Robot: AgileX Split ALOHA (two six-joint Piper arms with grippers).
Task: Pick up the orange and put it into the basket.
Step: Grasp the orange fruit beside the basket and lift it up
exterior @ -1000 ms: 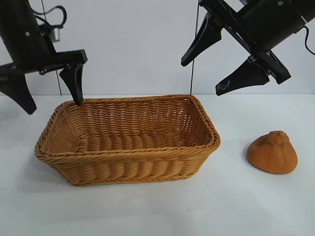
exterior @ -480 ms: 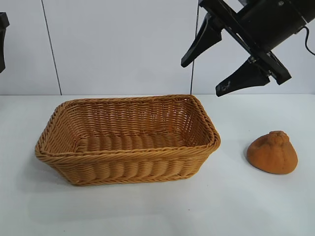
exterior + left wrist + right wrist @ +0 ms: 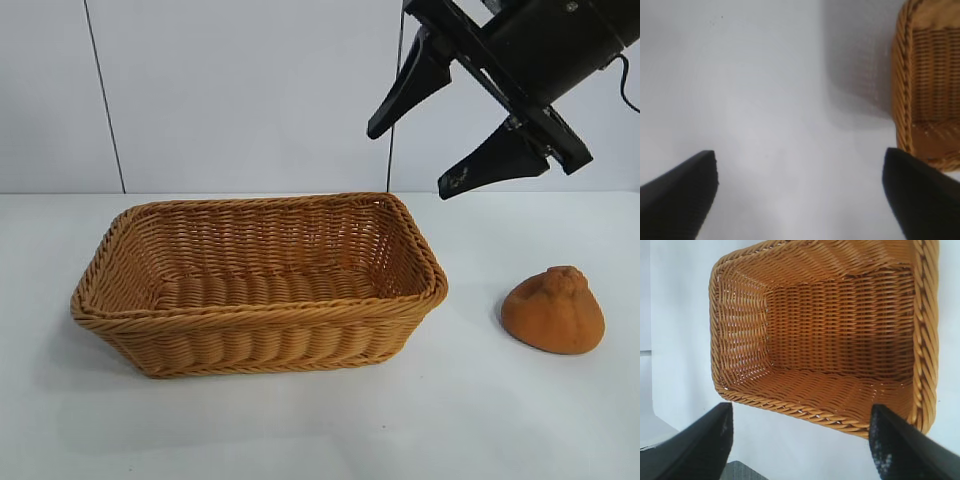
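Note:
The orange (image 3: 553, 310), a dull orange-brown dome with a knobbed top, sits on the white table to the right of the basket (image 3: 260, 330). The basket is a large woven wicker one at the table's middle, and it holds nothing. My right gripper (image 3: 410, 155) hangs open and empty high above the basket's right end, up and left of the orange. The right wrist view looks down into the basket (image 3: 840, 340) between the open fingers (image 3: 700, 450). My left gripper (image 3: 800, 165) is open and empty over bare table beside a basket corner (image 3: 905, 100); it is out of the exterior view.
The white table (image 3: 500, 420) runs around the basket on all sides. A pale wall (image 3: 250, 90) stands behind it. A grey table edge (image 3: 747, 472) shows in the right wrist view.
My left arm has pulled away from the basket's left end and left the exterior view. The right gripper, basket and orange have not moved.

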